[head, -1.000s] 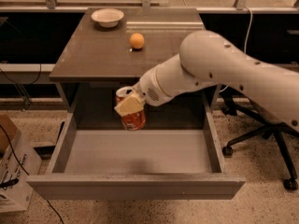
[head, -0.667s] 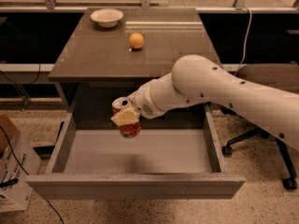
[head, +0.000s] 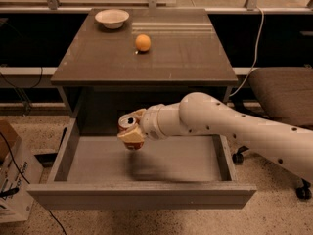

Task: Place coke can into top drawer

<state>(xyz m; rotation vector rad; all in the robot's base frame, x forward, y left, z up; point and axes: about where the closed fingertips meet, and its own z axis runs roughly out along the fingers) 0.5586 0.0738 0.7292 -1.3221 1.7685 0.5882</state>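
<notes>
The coke can is a small red can with a silver top, held tilted in my gripper. The gripper is shut on the can and hangs over the left-middle of the open top drawer, a little above its pale grey floor. My white arm reaches in from the right, across the drawer's right side. The middle of the can is hidden by the cream fingers.
The grey-brown cabinet top carries an orange fruit and a white bowl at the back left. An office chair stands to the right. A cardboard box and cables lie on the floor at left.
The arm has come lower and leveled out, and the can has moved down toward the drawer floor and slightly left.
</notes>
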